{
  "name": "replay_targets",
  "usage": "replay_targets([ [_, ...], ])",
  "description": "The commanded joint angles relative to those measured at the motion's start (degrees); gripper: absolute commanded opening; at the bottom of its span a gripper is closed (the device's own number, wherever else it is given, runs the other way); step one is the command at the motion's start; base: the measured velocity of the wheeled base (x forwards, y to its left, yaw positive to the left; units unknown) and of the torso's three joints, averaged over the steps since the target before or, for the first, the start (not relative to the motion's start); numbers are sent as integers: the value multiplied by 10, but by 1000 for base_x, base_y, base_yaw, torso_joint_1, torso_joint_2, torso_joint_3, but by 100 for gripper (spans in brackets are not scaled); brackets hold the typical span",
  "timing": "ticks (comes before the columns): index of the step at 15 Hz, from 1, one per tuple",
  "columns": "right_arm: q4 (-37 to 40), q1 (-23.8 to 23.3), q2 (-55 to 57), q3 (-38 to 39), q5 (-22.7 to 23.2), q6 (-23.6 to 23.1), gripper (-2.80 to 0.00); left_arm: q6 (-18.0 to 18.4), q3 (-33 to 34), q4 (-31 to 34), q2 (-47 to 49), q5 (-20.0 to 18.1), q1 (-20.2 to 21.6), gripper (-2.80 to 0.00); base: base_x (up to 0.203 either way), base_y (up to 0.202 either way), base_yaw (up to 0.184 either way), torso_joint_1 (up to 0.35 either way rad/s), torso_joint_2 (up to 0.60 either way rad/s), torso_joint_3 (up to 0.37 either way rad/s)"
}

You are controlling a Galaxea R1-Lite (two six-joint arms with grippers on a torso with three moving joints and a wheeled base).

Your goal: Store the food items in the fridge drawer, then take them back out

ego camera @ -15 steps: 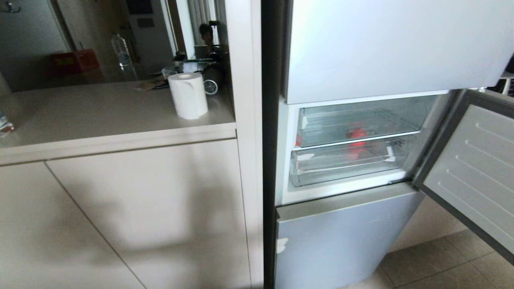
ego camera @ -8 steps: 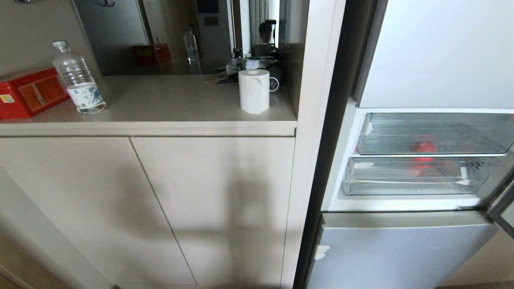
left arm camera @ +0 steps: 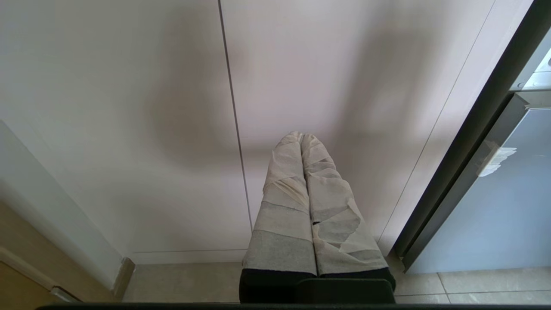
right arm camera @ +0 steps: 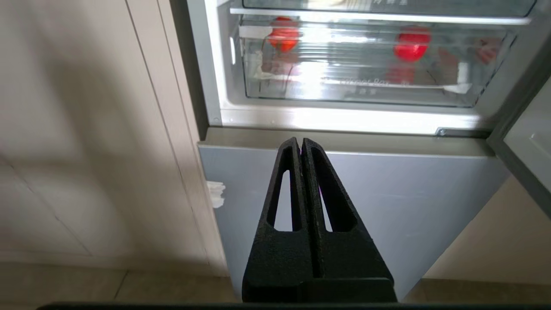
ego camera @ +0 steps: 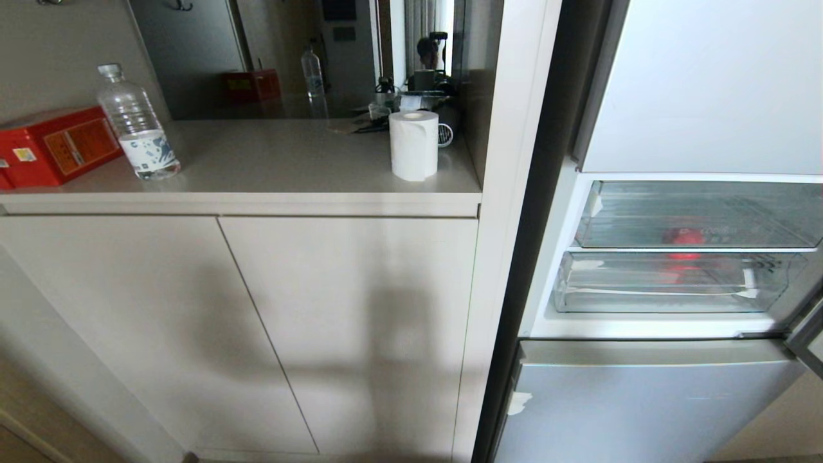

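Two red round food items show through the clear front of the fridge drawer, which is pushed in. The head view shows one food item at the shelf line above the fridge drawer; I cannot tell which bin it lies in. My right gripper is shut and empty, low in front of the grey lower fridge door, below the open compartment. My left gripper, its fingers wrapped in tape, is shut and empty before the cabinet doors. Neither gripper shows in the head view.
A shallower clear bin sits above the drawer. The compartment's door hangs open at the right. On the counter to the left stand a red box, a water bottle and a paper roll. Tiled floor lies below.
The whole head picture has slid right since a second ago, so the camera moved; the red box and bottle came into view. Nothing in the fridge or on the counter has moved.
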Motion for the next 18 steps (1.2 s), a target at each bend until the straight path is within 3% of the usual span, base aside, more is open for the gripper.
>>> replay_targets([
  [1, -4, 1, 168, -54, 14, 12, -280, 0, 0, 0, 1, 0, 0, -280, 0, 0, 0, 0, 0, 0],
  [5, -59, 3, 450, -121, 79, 51, -280, 0, 0, 0, 1, 0, 0, -280, 0, 0, 0, 0, 0, 0],
  [6, -92, 5, 516, -130, 90, 56, 0, 0, 0, 0, 1, 0, 0, -280, 0, 0, 0, 0, 0, 0],
  [8, -182, 12, 646, -140, 104, 62, 0, 0, 0, 0, 1, 0, 0, -280, 0, 0, 0, 0, 0, 0],
  [13, -491, 26, 913, -134, 117, 70, 0, 0, 0, 0, 1, 0, 1, -280, 0, 0, 0, 0, 0, 0],
  [18, -775, 29, 1105, -142, 90, 67, 0, 0, 0, 0, 1, 0, 0, -280, 0, 0, 0, 0, 0, 0],
])
